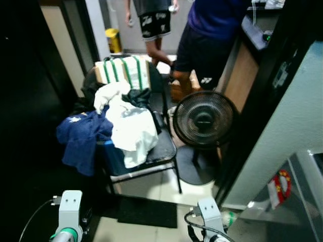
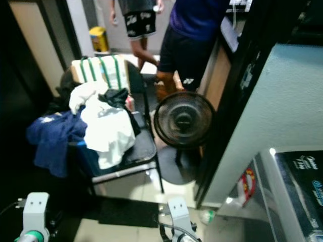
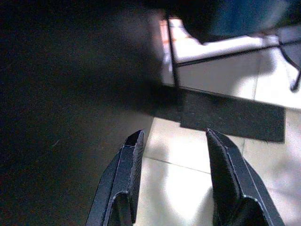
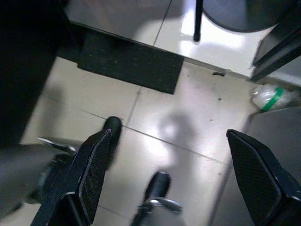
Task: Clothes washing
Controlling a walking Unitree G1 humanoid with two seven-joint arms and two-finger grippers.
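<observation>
A black chair (image 1: 164,148) stands ahead of me with a heap of clothes on it: a white garment (image 1: 132,128), a dark blue garment (image 1: 81,133) hanging off its left side, and a green-striped white bag (image 1: 123,70) against the backrest. The corner of a washing machine (image 2: 295,181) is at the lower right. Both arms hang low at the frame's bottom. My left gripper (image 3: 171,155) is open over the pale floor tiles with nothing between its fingers. My right gripper (image 4: 171,155) is open wide over the tiles, also empty.
A black floor fan (image 1: 203,118) stands right of the chair. A dark mat (image 1: 149,212) lies on the floor in front of the chair. Two people stand behind, one in a blue shirt (image 1: 214,20). A pale wall (image 1: 282,126) closes the right side. A plastic bottle (image 4: 270,96) lies by it.
</observation>
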